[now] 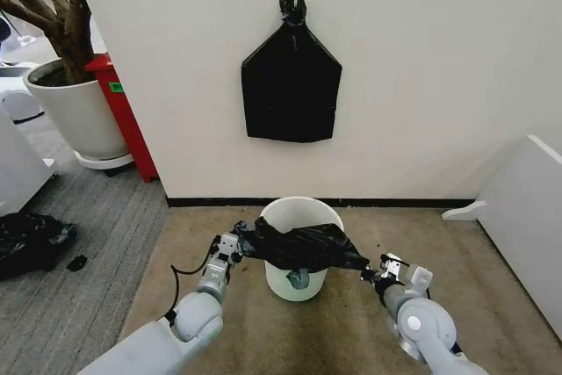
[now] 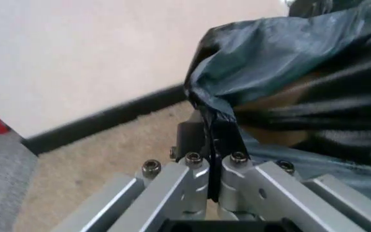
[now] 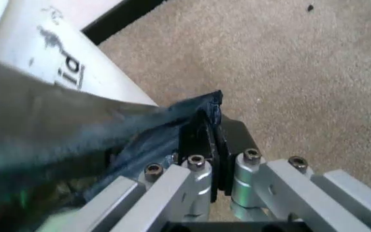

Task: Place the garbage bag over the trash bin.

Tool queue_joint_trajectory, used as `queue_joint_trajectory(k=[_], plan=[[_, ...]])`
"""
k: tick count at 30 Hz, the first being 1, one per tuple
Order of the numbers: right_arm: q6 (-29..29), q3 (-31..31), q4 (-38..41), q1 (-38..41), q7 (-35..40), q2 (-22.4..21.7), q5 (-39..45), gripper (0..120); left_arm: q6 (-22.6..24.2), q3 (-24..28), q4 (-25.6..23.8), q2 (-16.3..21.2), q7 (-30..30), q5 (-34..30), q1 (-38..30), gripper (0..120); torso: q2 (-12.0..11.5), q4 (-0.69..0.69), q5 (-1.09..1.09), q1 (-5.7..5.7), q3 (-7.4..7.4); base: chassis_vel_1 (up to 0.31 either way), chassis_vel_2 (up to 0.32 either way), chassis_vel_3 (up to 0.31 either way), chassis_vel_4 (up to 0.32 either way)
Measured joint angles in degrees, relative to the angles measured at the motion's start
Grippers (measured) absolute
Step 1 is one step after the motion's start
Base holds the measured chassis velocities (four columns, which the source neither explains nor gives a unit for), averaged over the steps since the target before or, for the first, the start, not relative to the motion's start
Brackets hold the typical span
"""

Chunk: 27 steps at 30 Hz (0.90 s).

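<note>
Garbage bag (image 1: 303,248): 1, black, stretched across the front rim of the trash bin (image 1: 301,217), held between 2 grippers. Left gripper (image 1: 235,244): clamped on the bag's left edge, just beside the bin's left wall. Right gripper (image 1: 378,271): clamped on the bag's right corner, right of the bin. Trash bin: cream-white, upright on the carpet (image 1: 351,331) near the wall.

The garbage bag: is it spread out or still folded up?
Spread out. The garbage bag is stretched across the trash bin between the left gripper and the right gripper, each clamped on an end.
</note>
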Motion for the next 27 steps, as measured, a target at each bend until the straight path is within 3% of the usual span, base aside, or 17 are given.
queue_joint_trajectory(k=[17, 22, 27], plan=[[-2.3, -0.2, -1.1, -0.9, -4.6, -1.5, -2.8, 0, 4.7, 3.1, 0.9, -2.2, -1.3, -3.8, -1.1, 0, 0.0, 0.00, 0.00, 0.00, 0.00, 0.000, 0.000, 0.000, 0.000], [-2.4, 0.0, 0.0, -1.9, -5.7, -2.4, -3.6, 4, 4.7, 3.0, -0.7, -1.2, -2.2, -3.6, -0.7, 17, 0.0, -0.01, 0.00, 0.00, 0.01, 0.000, 0.000, 0.000, 0.000], [-2.6, 0.7, 1.8, -3.2, -7.9, -3.9, -4.1, 19, 3.8, 1.6, -4.6, 2.0, -1.9, -3.8, 1.1, 38, 0.0, 0.00, -0.01, 0.00, 0.00, 0.000, 0.000, 0.000, 0.000]])
